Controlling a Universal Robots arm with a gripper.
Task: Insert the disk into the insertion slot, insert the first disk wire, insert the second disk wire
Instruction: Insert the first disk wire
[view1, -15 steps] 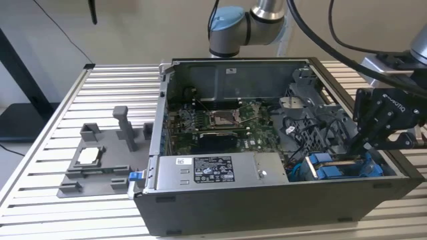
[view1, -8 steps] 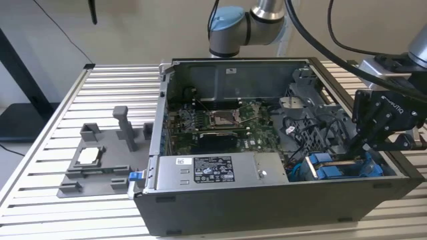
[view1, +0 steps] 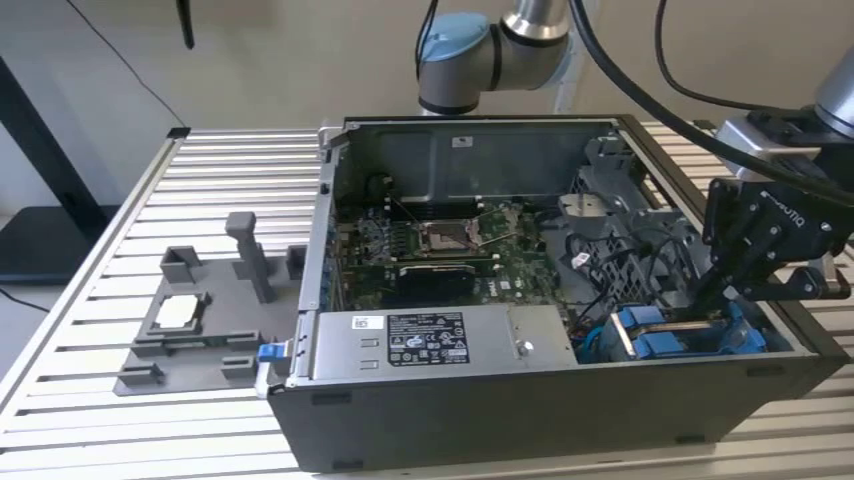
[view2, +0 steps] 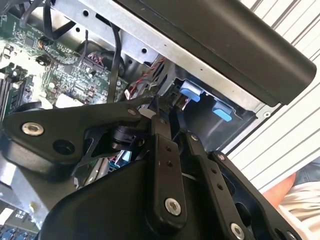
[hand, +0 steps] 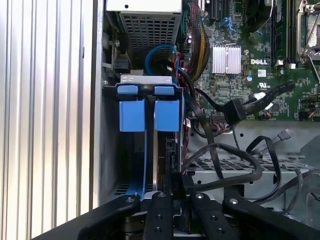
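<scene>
The work stands at plugging in a disk wire, with the disk (hand: 168, 150) already in its slot; neither wire looks plugged in yet. In the lower right of the exterior view the gripper (view1: 717, 305) reaches down into the drive bay at the near corner of the open computer case (view1: 534, 425), just to the exterior view's right of the silver power supply box (view1: 427, 345). The disk sits there on edge in its blue carrier (view1: 661, 345), down in the bay, with the carrier's two blue tabs (hand: 167, 116) standing side by side at the end away from the gripper. In both wrist views the fingers are drawn narrow, and they appear to pinch a black cable's connector beside the disk's near end, though the contact itself is hard to make out. Loose black cables lie just beside the bay over the perforated metal cage, one ending in a free connector (hand: 235, 107) near the green motherboard (view1: 441, 245). To my judgement, finishing this step calls for a straight push of the held wire connector into the disk's socket, then letting go.
</scene>
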